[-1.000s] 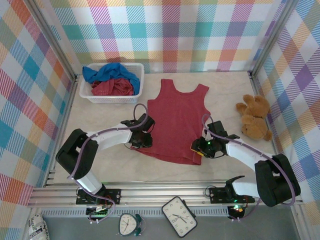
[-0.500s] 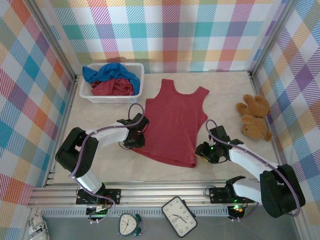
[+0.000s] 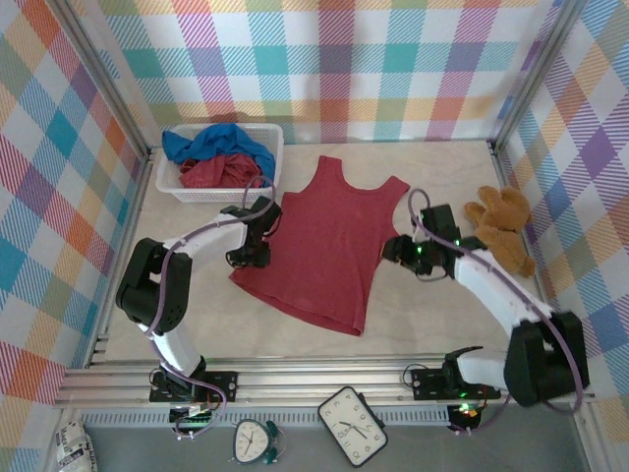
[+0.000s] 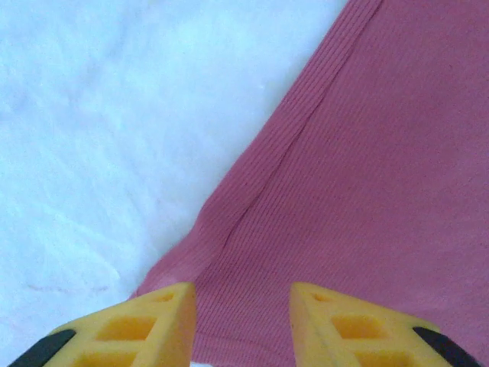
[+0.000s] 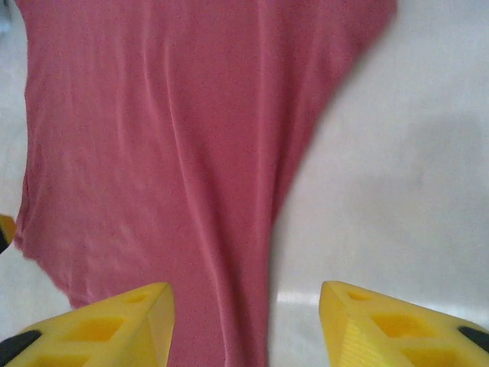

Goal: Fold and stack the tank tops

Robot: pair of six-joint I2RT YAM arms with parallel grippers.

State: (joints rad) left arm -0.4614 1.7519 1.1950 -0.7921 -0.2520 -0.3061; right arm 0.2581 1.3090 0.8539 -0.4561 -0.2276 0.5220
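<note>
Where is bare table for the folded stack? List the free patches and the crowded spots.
Free: the near strip of table between the hem of the red tank top and the right arm; the far corner behind the teddy bear. Crowded: by the basket, where the left end effector overhangs the cloth.

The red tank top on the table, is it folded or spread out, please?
Spread out: the red tank top lies flat on the table, both straps and the hem showing, nothing doubled over.
</note>
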